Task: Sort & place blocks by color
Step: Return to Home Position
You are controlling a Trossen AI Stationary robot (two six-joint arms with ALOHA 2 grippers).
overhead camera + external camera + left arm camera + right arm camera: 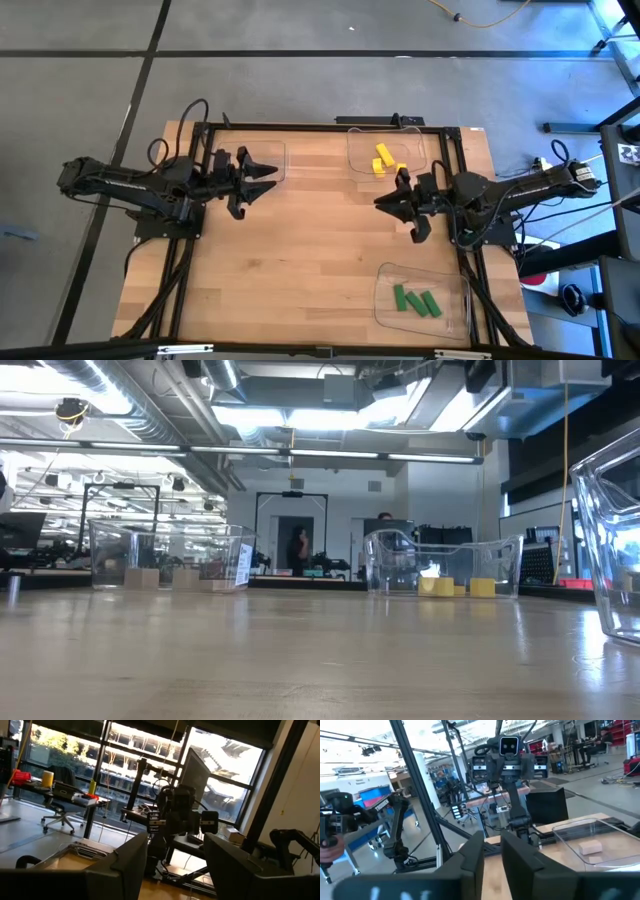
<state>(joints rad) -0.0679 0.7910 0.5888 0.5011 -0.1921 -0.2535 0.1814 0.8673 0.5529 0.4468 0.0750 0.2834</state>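
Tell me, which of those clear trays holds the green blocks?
The tray at the high view's bottom right: three green blocks lie in it. The others hold yellow blocks or tan blocks.

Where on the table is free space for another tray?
Widest: the bare table bordered by the left gripper, the right gripper and the green blocks' tray. Narrow: the strip between the two grippers. Crowded: the edge holding the yellow blocks' tray and another clear tray.
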